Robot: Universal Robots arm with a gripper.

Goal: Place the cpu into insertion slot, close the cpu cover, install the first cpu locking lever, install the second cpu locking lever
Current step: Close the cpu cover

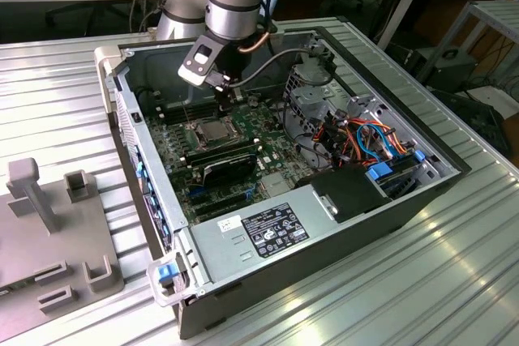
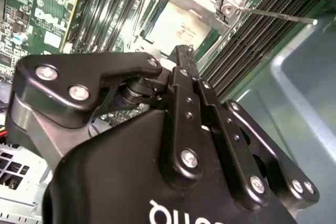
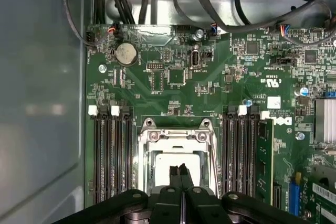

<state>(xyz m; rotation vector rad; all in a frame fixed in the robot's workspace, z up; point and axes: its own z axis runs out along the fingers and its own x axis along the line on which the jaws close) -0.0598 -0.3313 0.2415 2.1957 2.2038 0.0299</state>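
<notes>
The cpu (image 3: 176,162) lies flat in the insertion slot (image 3: 143,167) on the green board, its pale metal top showing through the window of the cpu cover (image 3: 175,136). The cover appears to lie down over the chip. My gripper (image 3: 181,173) hovers just above the chip's near edge, fingers pressed together with nothing between them. In the second wrist view the gripper (image 2: 184,53) points at the cpu (image 2: 170,24) and cover (image 2: 195,1). A thin silvery locking lever (image 2: 278,15) stands up from the socket corner. In the exterior view the gripper (image 1: 225,104) hangs over the socket (image 1: 209,130).
Long black memory slots (image 3: 111,156) flank the socket on both sides. The grey case wall (image 3: 42,103) rises close by. Cables (image 1: 369,139) and a drive cage (image 1: 312,99) crowd the exterior view's right of the case. A grey fixture (image 1: 49,224) stands outside the case.
</notes>
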